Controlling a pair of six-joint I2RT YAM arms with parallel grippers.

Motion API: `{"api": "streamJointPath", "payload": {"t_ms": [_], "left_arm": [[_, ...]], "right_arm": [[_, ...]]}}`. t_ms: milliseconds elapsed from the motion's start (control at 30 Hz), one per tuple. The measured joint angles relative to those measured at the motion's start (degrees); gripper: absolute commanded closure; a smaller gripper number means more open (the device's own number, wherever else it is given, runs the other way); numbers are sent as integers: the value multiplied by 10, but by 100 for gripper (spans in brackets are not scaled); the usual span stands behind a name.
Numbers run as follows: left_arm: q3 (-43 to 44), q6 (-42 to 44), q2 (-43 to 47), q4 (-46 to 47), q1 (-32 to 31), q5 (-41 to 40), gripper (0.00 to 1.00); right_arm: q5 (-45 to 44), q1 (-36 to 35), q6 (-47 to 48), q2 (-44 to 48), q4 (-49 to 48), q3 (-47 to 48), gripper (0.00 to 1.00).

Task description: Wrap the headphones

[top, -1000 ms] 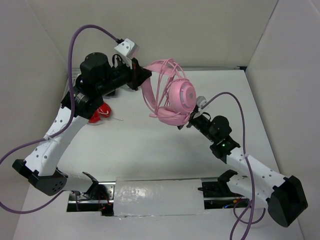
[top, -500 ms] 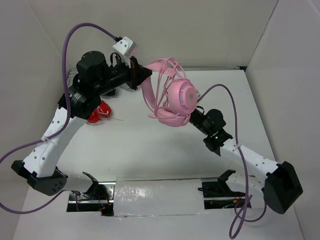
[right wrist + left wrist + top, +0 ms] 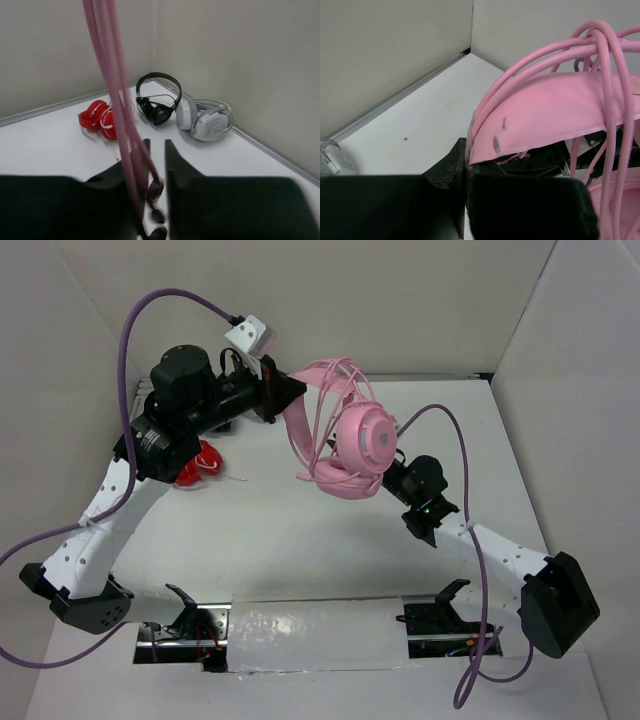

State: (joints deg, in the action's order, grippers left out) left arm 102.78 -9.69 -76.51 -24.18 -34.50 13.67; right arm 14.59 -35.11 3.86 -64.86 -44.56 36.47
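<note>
The pink headphones [image 3: 365, 437] hang above the table, one round earcup facing up. My left gripper [image 3: 285, 390] is shut on the middle of their pink headband [image 3: 555, 112], its jaws pressed together on the band's edge [image 3: 466, 170]. Loops of the thin pink cable [image 3: 335, 390] arch over the headband. My right gripper [image 3: 388, 476] reaches in under the earcup. In the right wrist view its jaws [image 3: 156, 142] stand narrowly apart. The cable [image 3: 117, 90] hangs down past the left finger, and its dark plug end [image 3: 155, 190] lies in the gap.
Red headphones [image 3: 198, 465] lie at the back left of the table, with thin black headphones [image 3: 155, 102] and white-grey headphones [image 3: 205, 120] beside them near the corner walls. A white wrapped block [image 3: 315, 633] sits between the arm bases at the near edge.
My right arm has slid left, in under the earcup, and its jaws have narrowed from wide open to a slim gap around the cable. The left arm still holds the headband in place.
</note>
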Motion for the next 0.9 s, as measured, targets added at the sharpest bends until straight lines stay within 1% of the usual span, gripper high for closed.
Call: {"api": "streamJointPath", "payload": {"t_ms": [33, 100, 167, 233, 467, 700, 800, 900], "left_arm": [[0, -1, 0, 0, -1, -4, 100], [0, -9, 0, 0, -2, -20, 100], [0, -14, 0, 0, -3, -37, 100], [0, -23, 0, 0, -3, -55, 100], [15, -73, -23, -27, -7, -152, 100], [82, -135, -118, -132, -2, -277, 100], [93, -165, -155, -172, 16, -290, 100], [91, -203, -180, -204, 30, -291, 100]], "right_arm": [[3, 0, -2, 1, 0, 0, 84], [10, 0, -4, 5, 1, -1, 94], [16, 0, -6, 12, 1, -6, 94], [22, 0, -10, 18, 1, -13, 100], [26, -2, -40, 14, 5, -26, 100], [-19, -14, -100, -48, 24, -26, 100], [-47, -25, -120, -69, 45, -26, 97], [-83, -30, -147, -77, 75, -27, 97]]}}
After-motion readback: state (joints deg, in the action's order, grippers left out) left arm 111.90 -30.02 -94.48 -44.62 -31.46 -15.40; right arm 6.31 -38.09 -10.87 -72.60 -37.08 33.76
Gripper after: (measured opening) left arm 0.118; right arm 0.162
